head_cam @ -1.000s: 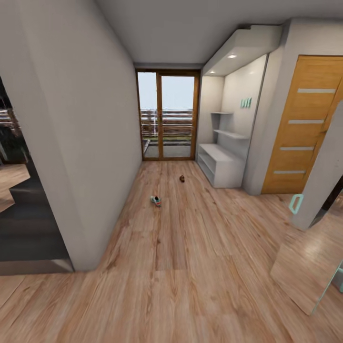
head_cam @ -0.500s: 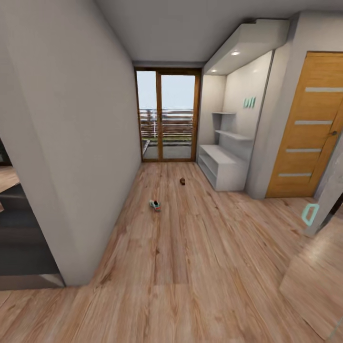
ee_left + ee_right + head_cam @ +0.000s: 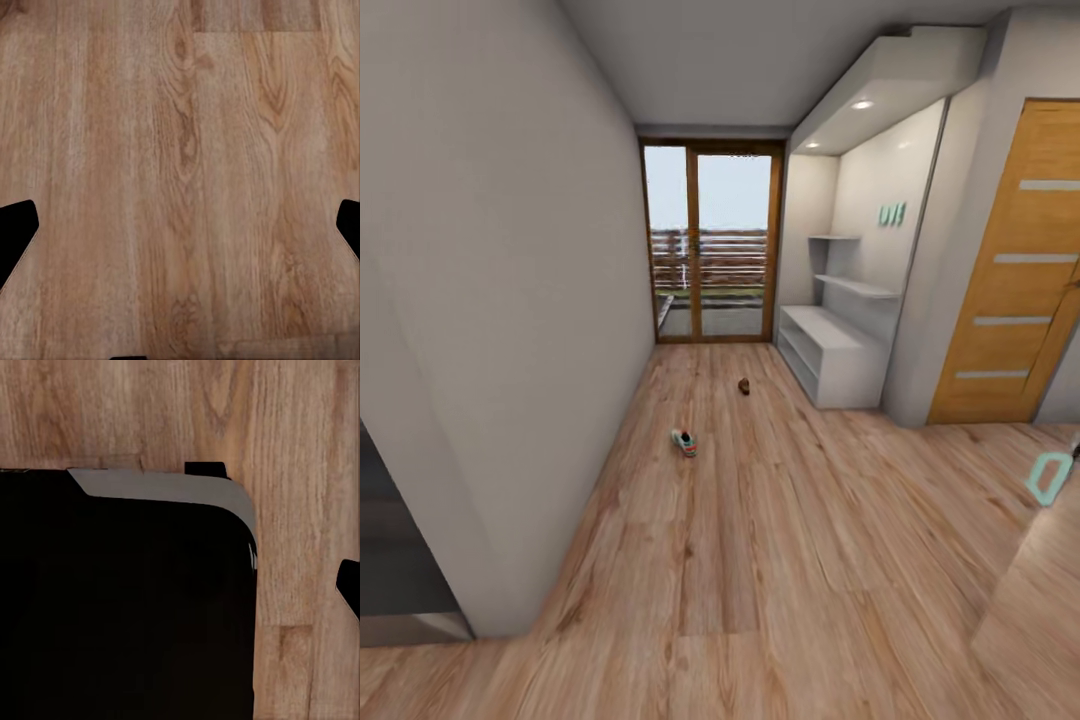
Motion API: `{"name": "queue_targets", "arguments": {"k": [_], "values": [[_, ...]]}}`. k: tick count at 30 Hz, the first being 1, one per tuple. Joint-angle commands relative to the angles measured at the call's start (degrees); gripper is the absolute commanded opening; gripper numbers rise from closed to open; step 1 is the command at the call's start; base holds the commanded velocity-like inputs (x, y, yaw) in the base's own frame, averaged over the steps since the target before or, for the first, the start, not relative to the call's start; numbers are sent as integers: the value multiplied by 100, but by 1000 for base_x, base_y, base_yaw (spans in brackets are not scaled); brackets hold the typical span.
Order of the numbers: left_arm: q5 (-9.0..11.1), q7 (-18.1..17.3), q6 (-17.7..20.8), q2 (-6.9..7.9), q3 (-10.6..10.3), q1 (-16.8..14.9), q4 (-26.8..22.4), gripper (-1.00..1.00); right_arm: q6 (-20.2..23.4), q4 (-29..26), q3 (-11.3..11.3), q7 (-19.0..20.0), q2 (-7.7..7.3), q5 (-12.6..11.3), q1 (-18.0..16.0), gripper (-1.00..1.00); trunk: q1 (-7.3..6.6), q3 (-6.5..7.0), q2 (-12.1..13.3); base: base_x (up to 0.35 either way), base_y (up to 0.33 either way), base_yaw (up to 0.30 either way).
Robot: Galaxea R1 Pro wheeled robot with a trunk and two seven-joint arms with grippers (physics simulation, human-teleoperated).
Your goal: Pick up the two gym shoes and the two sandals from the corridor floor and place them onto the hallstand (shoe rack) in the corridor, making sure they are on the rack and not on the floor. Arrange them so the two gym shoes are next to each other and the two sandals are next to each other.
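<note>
Far down the corridor floor (image 3: pixel 760 560), a small white gym shoe (image 3: pixel 683 442) with green and red marks lies near the middle. Beyond it rests a small brown sandal (image 3: pixel 744 386). At this distance I cannot tell whether either spot is one shoe or a pair. The light grey hallstand (image 3: pixel 830 350) stands in the right alcove, its low bench and upper shelves bare. My left gripper (image 3: pixel 180 229) hangs open over bare planks, black fingertips (image 3: pixel 15 232) at both edges. My right gripper (image 3: pixel 180 589) is open above my dark base (image 3: pixel 120 600), with one fingertip (image 3: pixel 349 589) showing.
A grey wall (image 3: pixel 510 330) runs along the left. A glass balcony door (image 3: pixel 710 245) closes the far end. On the right are an orange wooden door (image 3: pixel 1010 270) and a mirrored wardrobe panel (image 3: pixel 1040 610) with a teal handle (image 3: pixel 1048 478).
The whole head view has shifted as I roll forward: the dark opening at the left has slid almost out of view and the mirrored panel has moved right. The shoes lie where they were.
</note>
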Motion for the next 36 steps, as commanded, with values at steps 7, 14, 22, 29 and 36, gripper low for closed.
{"name": "queue_targets", "arguments": {"k": [7, 14, 22, 29, 36], "values": [[-2, 0, -19, -1, 1, -3, 4, 100, -14, 0, 0, 8, -1, 2, -1, 100, 3, -5, -2, 345, 0, 0], [-2, 0, -19, -1, 1, -3, 4, 100, -14, -2, 0, 8, -1, 4, -1, 100, 3, -5, -2, 345, 0, 0], [-2, -1, -19, -1, 1, -3, 4, 100, -14, -2, -1, 8, -1, 4, -1, 100, 3, -5, -2, 345, 0, 0], [-2, -1, -19, -1, 1, -3, 4, 100, -14, -2, 1, 8, -1, 5, -1, 100, 3, -5, -2, 345, 0, 0], [-2, 0, -19, -1, 1, -3, 4, 100, -14, 0, 1, 8, -1, 4, -1, 100, 3, -5, -2, 345, 0, 0]]}}
